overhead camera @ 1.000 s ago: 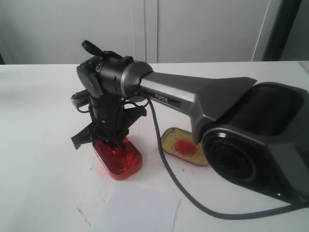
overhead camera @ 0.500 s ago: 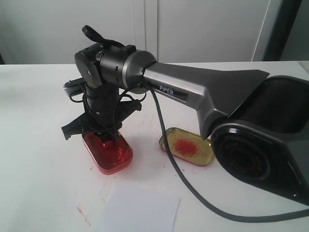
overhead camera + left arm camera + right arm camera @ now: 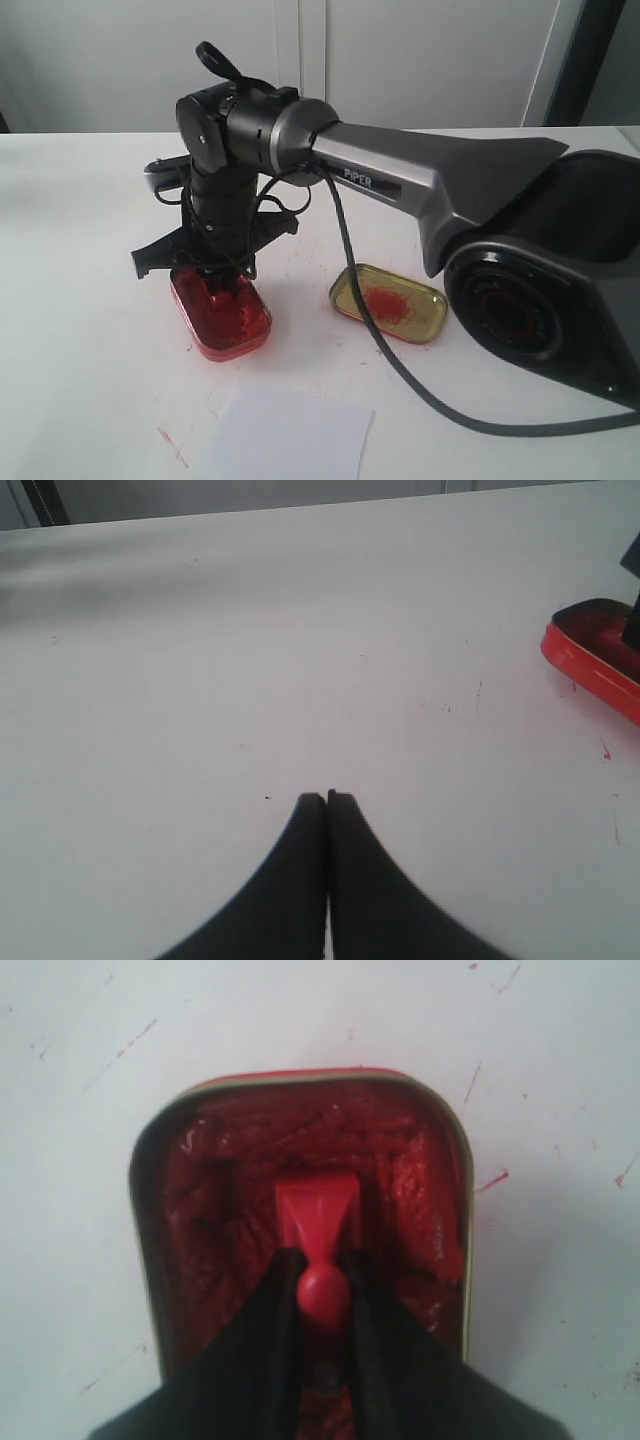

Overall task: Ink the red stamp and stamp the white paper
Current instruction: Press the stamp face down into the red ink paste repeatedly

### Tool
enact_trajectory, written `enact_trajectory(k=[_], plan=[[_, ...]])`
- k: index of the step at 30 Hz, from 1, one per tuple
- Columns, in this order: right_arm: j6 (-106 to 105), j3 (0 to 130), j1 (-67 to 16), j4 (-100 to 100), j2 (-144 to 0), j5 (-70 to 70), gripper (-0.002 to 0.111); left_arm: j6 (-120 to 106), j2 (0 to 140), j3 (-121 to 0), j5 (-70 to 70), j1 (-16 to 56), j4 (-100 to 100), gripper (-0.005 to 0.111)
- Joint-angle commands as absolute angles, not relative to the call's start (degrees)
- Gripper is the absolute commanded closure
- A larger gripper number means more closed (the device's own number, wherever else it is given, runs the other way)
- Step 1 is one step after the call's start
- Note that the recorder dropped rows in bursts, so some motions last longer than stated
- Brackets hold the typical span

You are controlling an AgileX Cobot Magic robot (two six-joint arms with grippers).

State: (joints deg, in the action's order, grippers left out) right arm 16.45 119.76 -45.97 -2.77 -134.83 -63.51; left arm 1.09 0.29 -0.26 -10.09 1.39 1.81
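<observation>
My right gripper [image 3: 322, 1260] is shut on the knob of the red stamp [image 3: 318, 1220], holding it upright with its square base in the red ink paste of the open tin [image 3: 210, 1210]. From the exterior view the same gripper [image 3: 222, 275] points down into that tin [image 3: 222, 318], left of centre on the table. The white paper [image 3: 290, 436] lies flat at the front edge, just in front of the tin. My left gripper [image 3: 327, 798] is shut on nothing above bare table; the tin's end [image 3: 590, 665] shows off to one side.
A gold tin lid [image 3: 390, 302] with a red smear lies right of the ink tin. The right arm's black cable [image 3: 400, 375] loops over the table between lid and paper. Red ink marks [image 3: 172, 446] dot the white table [image 3: 80, 300].
The right arm has shifted left and slightly back, and the ink tin has slid left with it. The stamp stays gripped and down in the ink.
</observation>
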Motion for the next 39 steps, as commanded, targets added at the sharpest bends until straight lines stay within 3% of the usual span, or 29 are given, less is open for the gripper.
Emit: enact_trajectory(k=[1,39], plan=[[15.59,119.8,-45.57,-3.52,-135.58,-62.69,0.108,1.31,0.0,0.0,-9.85,1.37,2.1,0.107],[10.28,119.8,-40.97,-14.65,-135.63,-62.48,0.108,1.31,0.0,0.0,-9.85,1.37,2.1,0.107]])
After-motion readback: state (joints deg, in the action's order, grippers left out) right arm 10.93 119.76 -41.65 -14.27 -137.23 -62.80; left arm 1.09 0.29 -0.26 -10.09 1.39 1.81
